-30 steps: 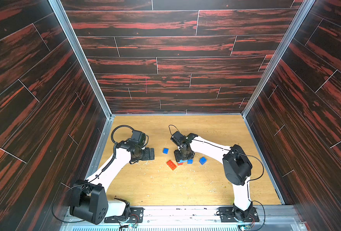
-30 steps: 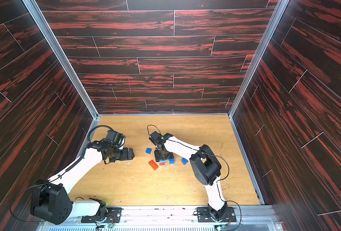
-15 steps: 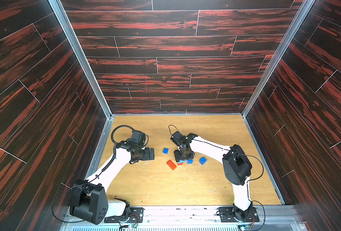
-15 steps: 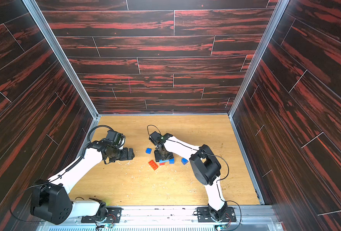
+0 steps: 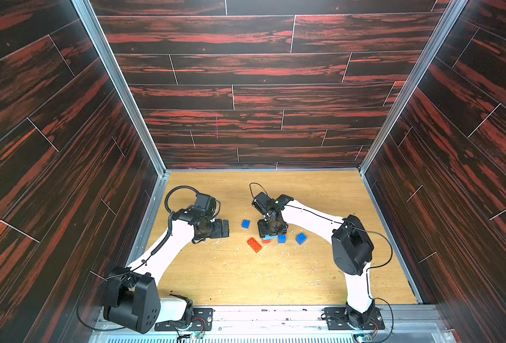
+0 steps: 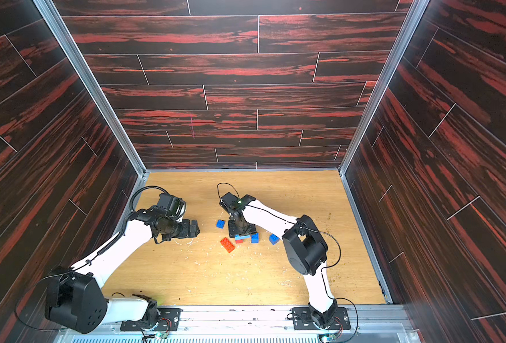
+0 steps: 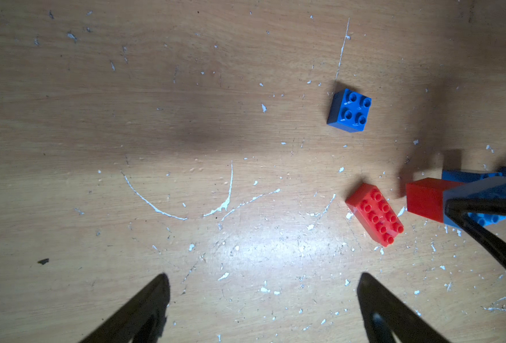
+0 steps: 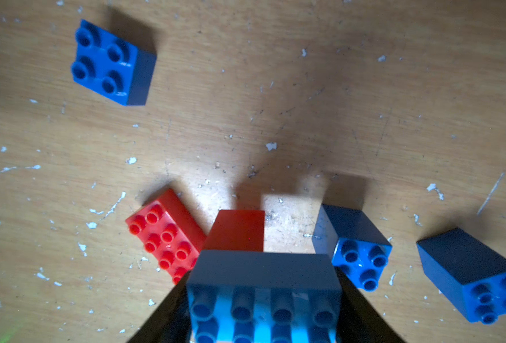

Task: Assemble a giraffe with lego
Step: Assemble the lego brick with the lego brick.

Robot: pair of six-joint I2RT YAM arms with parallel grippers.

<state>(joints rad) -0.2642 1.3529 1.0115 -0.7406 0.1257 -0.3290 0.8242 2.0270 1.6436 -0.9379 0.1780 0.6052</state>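
Right gripper [image 5: 272, 233] rising slowly, clenched on light blue brick [image 8: 263, 311] atop red square brick [image 8: 236, 231] (blue square brick [image 8: 355, 249] beside, seemingly unjoined); left gripper [image 7: 263, 279] spread, empty.

Dark plank walls [image 5: 245, 74] streaked with red close in the table [image 5: 239, 282] on three sides in both top views, the boards laid in staggered rows. Silver metal posts [image 5: 118, 89] run up the two far corners, and a grey metal rail [image 5: 275, 316] borders the near edge. The table is light wood, dotted with white flecks [image 7: 263, 108]. Just ahead of the left jaws lies a bright glare patch [image 7: 260, 246]. Beyond it curve thin white scratches [image 7: 156, 208], then a soft shadow band [image 7: 201, 136].
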